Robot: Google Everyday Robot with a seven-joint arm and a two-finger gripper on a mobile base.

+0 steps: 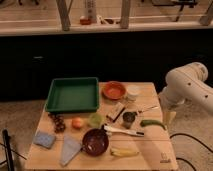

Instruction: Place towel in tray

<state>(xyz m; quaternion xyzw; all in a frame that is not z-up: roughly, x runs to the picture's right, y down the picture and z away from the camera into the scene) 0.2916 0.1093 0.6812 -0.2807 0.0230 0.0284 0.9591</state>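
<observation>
The towel [70,149] is a pale blue-grey cloth lying flat near the table's front left corner. The green tray [73,94] stands at the back left of the wooden table, with nothing showing inside it. My gripper [169,117] hangs down from the white arm [186,84] at the table's right edge, far from both the towel and the tray. It holds nothing that I can see.
A blue sponge [45,139] lies left of the towel and a dark red bowl [95,141] right of it. Grapes [57,122], an orange fruit [77,122], an orange bowl [114,90], a white cup [132,92], a banana [124,152] and a green vegetable [152,123] crowd the table.
</observation>
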